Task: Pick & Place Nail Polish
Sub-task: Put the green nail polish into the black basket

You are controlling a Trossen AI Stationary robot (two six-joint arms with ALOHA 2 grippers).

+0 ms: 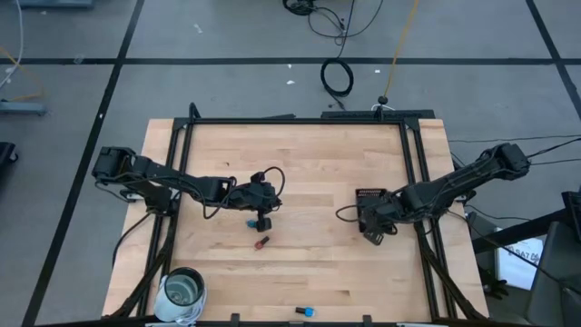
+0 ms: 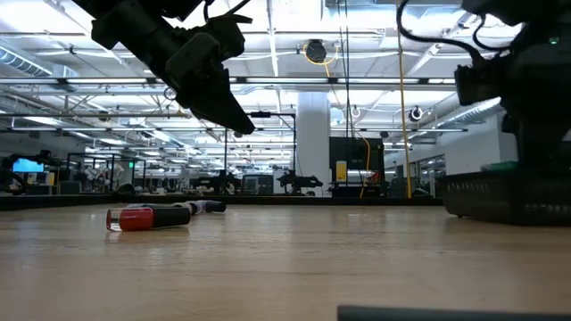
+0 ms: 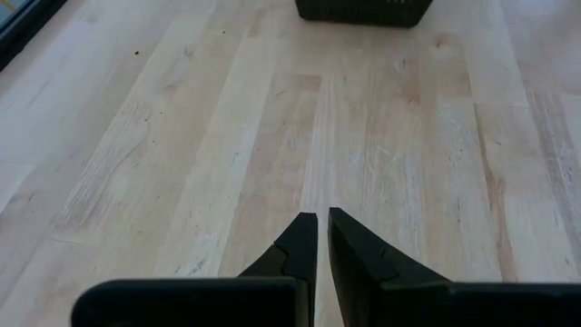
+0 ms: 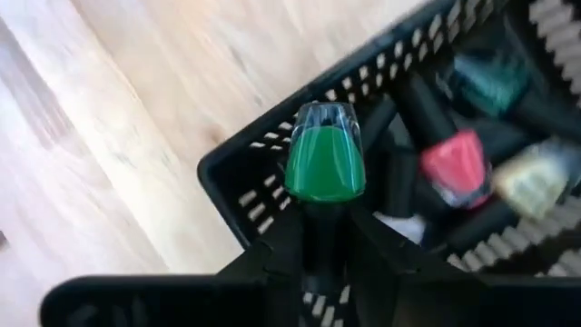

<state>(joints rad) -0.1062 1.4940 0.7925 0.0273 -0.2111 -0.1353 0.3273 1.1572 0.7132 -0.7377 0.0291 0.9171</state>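
A red nail polish bottle (image 1: 262,242) with a dark cap lies on its side on the table; it also shows in the low view (image 2: 143,217). My left gripper (image 1: 261,223) hangs shut and empty just above and behind it (image 3: 321,222). My right gripper (image 4: 325,218) is shut on a green nail polish bottle (image 4: 325,163) over the near wall of the black tray (image 1: 370,202). Several bottles, red (image 4: 454,163), teal (image 4: 495,82) and beige (image 4: 526,182), lie in the tray. A blue bottle (image 1: 304,312) lies at the table's near edge. My right gripper pinches the green bottle by its dark cap end (image 4: 322,222) between the two fingers. The green body sticks out past the fingertips. The bottle is lifted clear, above the tray's wall (image 4: 245,163).
A large round glass jar (image 1: 182,292) stands at the table's near left corner. The tray also shows at the right of the low view (image 2: 508,201) and far ahead in the left wrist view (image 3: 363,9). Bare wood lies between the two grippers.
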